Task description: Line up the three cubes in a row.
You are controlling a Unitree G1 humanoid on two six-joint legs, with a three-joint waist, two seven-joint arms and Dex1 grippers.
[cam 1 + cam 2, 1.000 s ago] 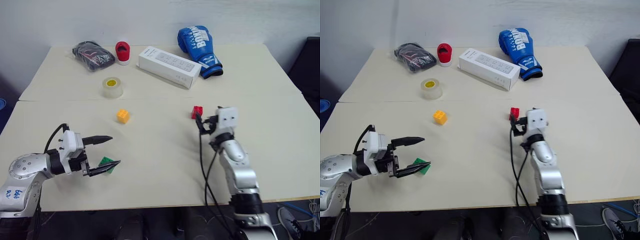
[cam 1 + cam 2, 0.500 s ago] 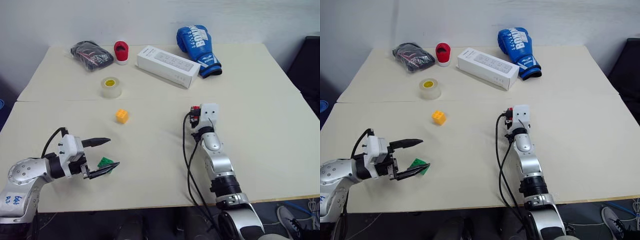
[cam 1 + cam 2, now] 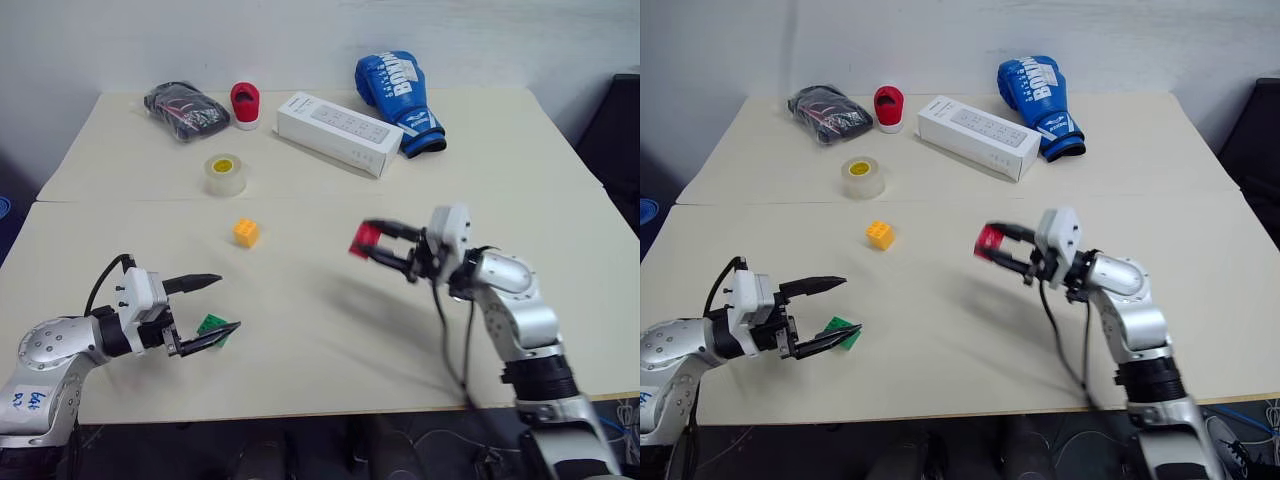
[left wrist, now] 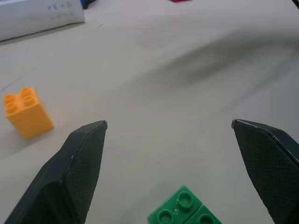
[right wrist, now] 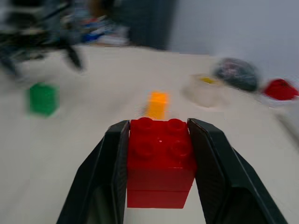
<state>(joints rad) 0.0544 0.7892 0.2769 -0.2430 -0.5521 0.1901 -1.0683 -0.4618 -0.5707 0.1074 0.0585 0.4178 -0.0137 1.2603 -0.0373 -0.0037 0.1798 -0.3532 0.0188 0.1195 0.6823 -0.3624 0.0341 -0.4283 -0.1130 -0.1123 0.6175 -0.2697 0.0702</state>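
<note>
Lighting even, bright, diffuse from overhead; soft smeared shadow on worktop (image 3: 330, 300) beneath right arm; red cube (image 5: 160, 161) sharp in right wrist view, background there motion-blurred; head views clear, no glare.

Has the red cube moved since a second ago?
Yes. The red cube, clamped in the right gripper, has left the table and shifted toward the orange-yellow cube.
</note>
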